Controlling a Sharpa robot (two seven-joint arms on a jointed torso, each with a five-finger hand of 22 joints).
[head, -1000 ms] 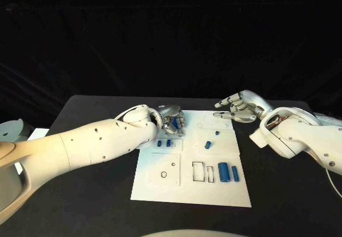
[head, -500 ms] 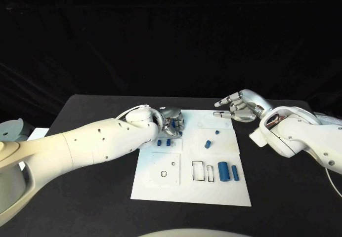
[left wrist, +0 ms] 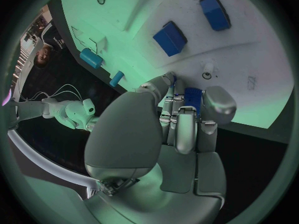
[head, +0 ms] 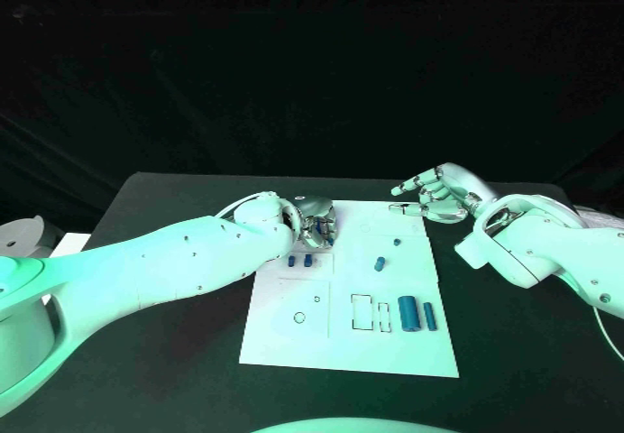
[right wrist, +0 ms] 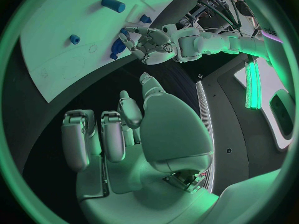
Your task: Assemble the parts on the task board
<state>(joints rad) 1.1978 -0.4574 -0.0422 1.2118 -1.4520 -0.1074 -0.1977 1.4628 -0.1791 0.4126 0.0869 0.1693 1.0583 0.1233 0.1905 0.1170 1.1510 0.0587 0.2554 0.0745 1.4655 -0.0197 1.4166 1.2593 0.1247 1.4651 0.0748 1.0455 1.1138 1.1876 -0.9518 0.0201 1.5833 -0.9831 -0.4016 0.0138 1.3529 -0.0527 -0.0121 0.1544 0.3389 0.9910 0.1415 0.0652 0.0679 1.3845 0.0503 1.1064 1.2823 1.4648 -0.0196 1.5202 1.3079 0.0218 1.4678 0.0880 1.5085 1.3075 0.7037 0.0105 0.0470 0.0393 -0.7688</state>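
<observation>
White task board sits in the middle of the black surface, and the left robot hand is down at its far-left corner with its fingers curled around a small blue part (the left wrist view shows the blue block tucked between the fingertips, right at the board's edge). So that hand is pinching the part. The right robot hand hovers over the far-right corner of the board, fingers loosely apart, holding nothing as far as I can tell.

My read: the step in hand is getting that gripped part off the board's corner and into its slot. To do it well I'd keep the pinch firm, lift straight up before moving sideways, and line the block up with the outline before lowering, no dragging across the board.

Orientation of the held part is hard to call, since the fingers cover most of it. The loose ones are easier: the two blue cylinders near the right edge lie flat with their long axes running front to back, side by side, next to the empty rectangular outlines.
</observation>
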